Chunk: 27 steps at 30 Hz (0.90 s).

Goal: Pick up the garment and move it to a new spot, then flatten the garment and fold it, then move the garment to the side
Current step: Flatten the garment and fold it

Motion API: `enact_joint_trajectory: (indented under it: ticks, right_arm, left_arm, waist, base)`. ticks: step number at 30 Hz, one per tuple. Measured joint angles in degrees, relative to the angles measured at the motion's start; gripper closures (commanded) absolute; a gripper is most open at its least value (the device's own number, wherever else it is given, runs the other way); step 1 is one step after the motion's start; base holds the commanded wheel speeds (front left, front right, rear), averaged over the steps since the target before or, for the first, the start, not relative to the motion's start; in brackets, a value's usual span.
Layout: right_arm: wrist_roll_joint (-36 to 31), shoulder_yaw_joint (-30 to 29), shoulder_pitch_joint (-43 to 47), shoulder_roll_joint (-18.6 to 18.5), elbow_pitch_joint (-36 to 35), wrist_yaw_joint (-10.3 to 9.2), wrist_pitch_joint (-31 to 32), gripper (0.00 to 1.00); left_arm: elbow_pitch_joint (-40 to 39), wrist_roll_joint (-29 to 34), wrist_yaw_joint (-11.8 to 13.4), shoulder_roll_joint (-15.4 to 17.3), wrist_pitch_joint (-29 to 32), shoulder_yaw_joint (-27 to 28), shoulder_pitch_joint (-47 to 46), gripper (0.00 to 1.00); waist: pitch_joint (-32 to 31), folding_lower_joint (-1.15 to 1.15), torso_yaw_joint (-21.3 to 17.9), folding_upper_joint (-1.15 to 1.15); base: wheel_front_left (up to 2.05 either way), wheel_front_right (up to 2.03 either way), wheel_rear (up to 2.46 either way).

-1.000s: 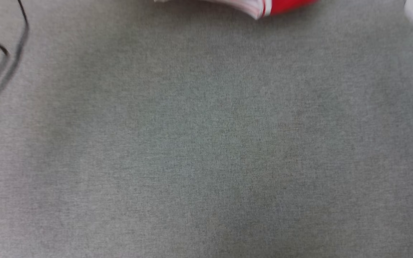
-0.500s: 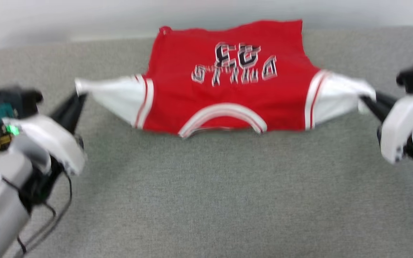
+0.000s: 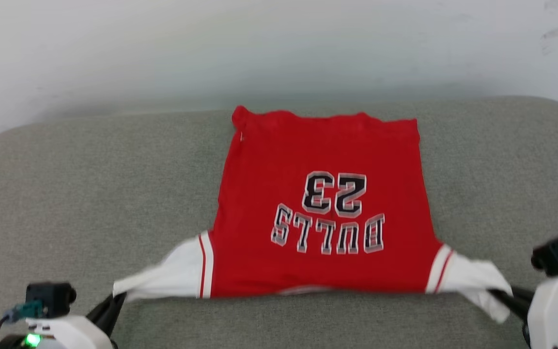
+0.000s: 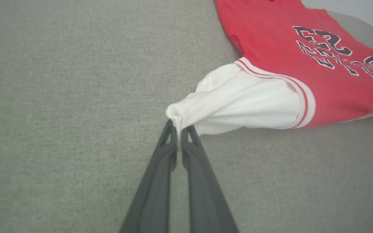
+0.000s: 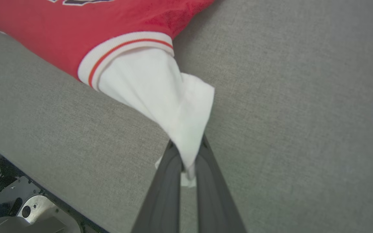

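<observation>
The garment (image 3: pixel 322 203) is a red T-shirt with white sleeves, spread print-up on the grey cushion, its "BULLS 23" lettering upside down to me. Its collar edge faces me and its hem lies toward the wall. My left gripper (image 3: pixel 116 296) is shut on the tip of the left white sleeve (image 4: pixel 238 103), seen close in the left wrist view with my left gripper (image 4: pixel 179 127) pinching bunched cloth. My right gripper (image 3: pixel 499 293) is shut on the right white sleeve (image 5: pixel 160 94); the cloth runs between the right gripper (image 5: pixel 186 147) fingers. Both sleeves are pulled outward.
The grey cushion (image 3: pixel 90 194) stretches wide on both sides of the shirt and ends at a pale wall (image 3: pixel 279 48) behind it. The robot's base (image 5: pixel 8 207) shows below the cushion's front edge in the right wrist view.
The head camera has tilted up, from bare cushion to the whole shirt and wall. The shirt body now lies longer and flatter, with the collar edge drawn toward me.
</observation>
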Motion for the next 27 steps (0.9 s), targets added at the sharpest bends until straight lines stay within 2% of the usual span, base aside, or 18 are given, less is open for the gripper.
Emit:
enact_joint_trajectory:
  ticks: [8,14,15,16,17,21,27]
  right_arm:
    - [3.5,-4.3,15.0,-4.0,-4.5,0.01,3.3,1.0]
    - [3.8,-8.4,22.1,-4.3,-6.1,0.01,5.8,1.0]
    - [3.4,-9.4,22.4,-4.2,-6.2,0.01,6.4,0.78]
    - [2.6,-10.3,22.4,-3.9,-6.2,0.01,6.9,0.13]
    - [1.6,-11.4,22.4,-3.8,-6.5,0.01,7.5,0.0]
    - [-1.6,-16.7,20.4,-4.2,-9.1,0.0,9.6,0.0]
    - [-4.8,-28.0,12.5,-6.8,-14.2,-0.01,12.8,0.0]
  left_arm:
    - [-2.1,-1.6,1.9,0.2,-0.5,1.0,10.5,1.0]
    - [-2.7,-0.5,1.7,-1.2,-0.6,1.3,13.0,1.0]
    - [-2.8,-0.2,1.8,-1.6,-0.6,1.5,12.9,1.0]
    - [-2.9,0.1,1.7,-2.0,-0.6,1.5,12.9,1.0]
    - [-3.0,0.5,1.6,-2.2,-0.6,1.5,12.8,1.0]
    - [-3.3,3.4,1.8,-2.6,-0.6,2.0,10.8,1.0]
    - [-5.2,6.8,2.4,-3.6,-0.6,3.1,7.7,1.0]
  waist:
    - [-2.1,0.0,1.3,0.0]
    - [-2.0,0.0,2.0,0.0]
    - [-1.9,0.01,2.0,0.0]
    - [-1.8,0.01,2.0,0.0]
    - [-1.6,0.01,2.0,0.0]
    - [-0.6,0.01,2.0,0.0]
    - [2.0,0.02,2.7,0.0]
  base:
    - [0.0,0.0,0.0]
    - [0.0,0.0,0.0]
    - [0.0,0.0,0.0]
    - [0.0,0.0,0.0]
    - [0.0,0.0,0.0]
    - [0.0,0.0,0.0]
    - [0.0,0.0,0.0]
